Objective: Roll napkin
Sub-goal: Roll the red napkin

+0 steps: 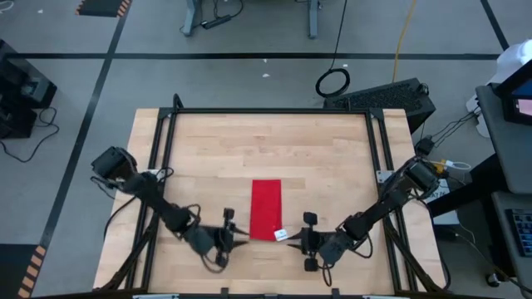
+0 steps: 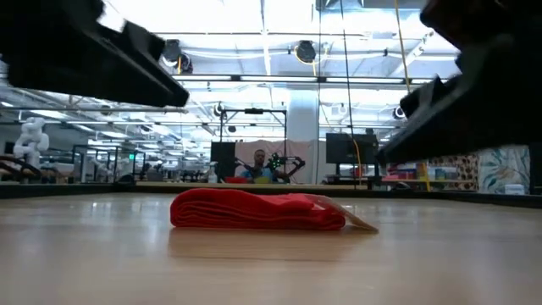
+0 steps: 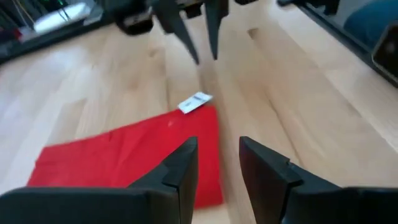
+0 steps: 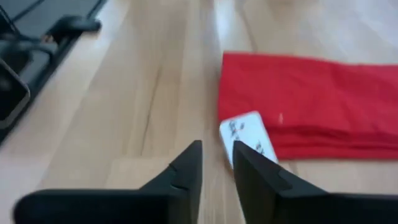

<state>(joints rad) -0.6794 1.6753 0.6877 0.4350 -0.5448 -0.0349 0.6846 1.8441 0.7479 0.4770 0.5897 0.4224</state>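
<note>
Both grippers low at napkin's [image 1: 267, 209] near end: left gripper [image 1: 240, 237] and right gripper [image 1: 290, 238] fingers slightly parted, holding nothing.

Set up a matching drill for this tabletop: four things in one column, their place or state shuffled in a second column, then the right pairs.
Column one
1. napkin
2. white tag
3. left gripper
4. right gripper

Column two
A. empty, jaws slightly apart, just off the cloth's near corner on the picture's left in the high view
B. folded into a narrow strip, lying flat mid-table
C. empty, jaws slightly apart, by the corner that bears the label
D. sticks out from the cloth's near end onto the wood

Pairs: 1-B, 2-D, 3-A, 4-C
</note>
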